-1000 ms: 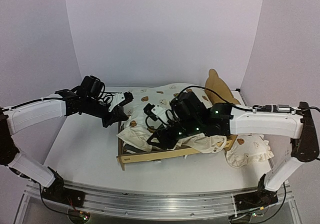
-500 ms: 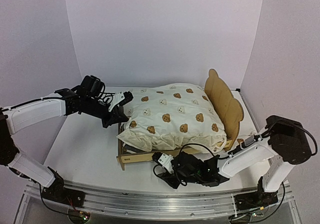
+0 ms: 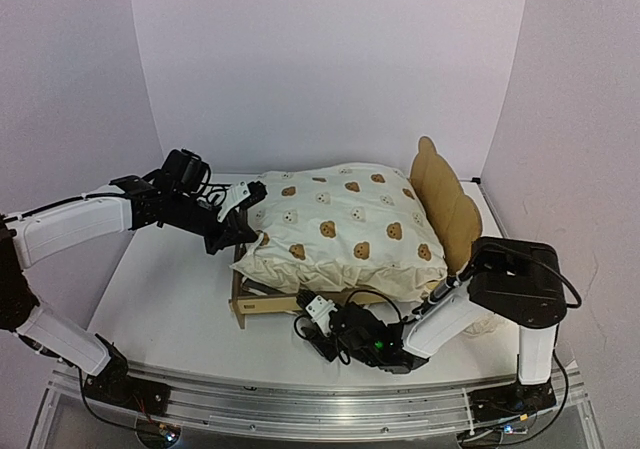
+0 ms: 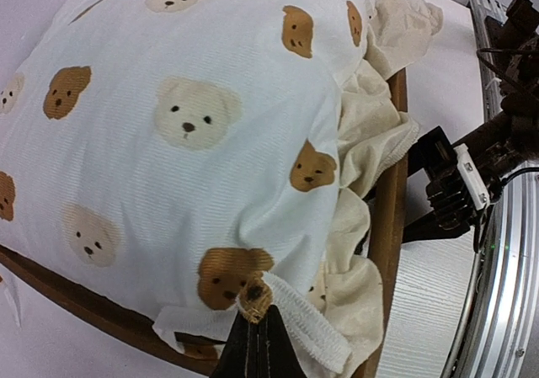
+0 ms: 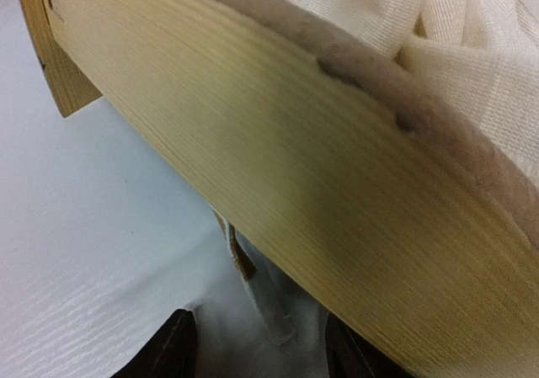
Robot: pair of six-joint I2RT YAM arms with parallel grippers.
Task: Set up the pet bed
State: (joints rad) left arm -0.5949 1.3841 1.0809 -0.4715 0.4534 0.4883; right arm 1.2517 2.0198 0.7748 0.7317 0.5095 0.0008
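Note:
The pet bed [image 3: 446, 201], light plywood with a bear-eared headboard, stands mid-table. The cream bear-print cushion [image 3: 340, 224] lies puffed over it and hides the base. My left gripper [image 3: 243, 231] is at the cushion's near-left corner. In the left wrist view the gripper [image 4: 255, 321] is shut on that corner's ribbed tie [image 4: 296, 313]. My right gripper [image 3: 312, 331] is low on the table in front of the bed's side rail [image 3: 272, 305]. In the right wrist view the gripper [image 5: 261, 353] is open under the rail [image 5: 295, 167], with a hanging cushion tie [image 5: 253, 290] between its fingers, not gripped.
The aluminium mounting rail [image 3: 300, 409] runs along the near table edge. White walls close in the back and sides. The right arm's elbow [image 3: 515, 279] stands right of the bed's head. The right gripper also shows in the left wrist view [image 4: 455, 184].
My right arm left the top of the bed and swung down to the table in front of the side rail. The cushion now lies spread and puffed. The left gripper has held still.

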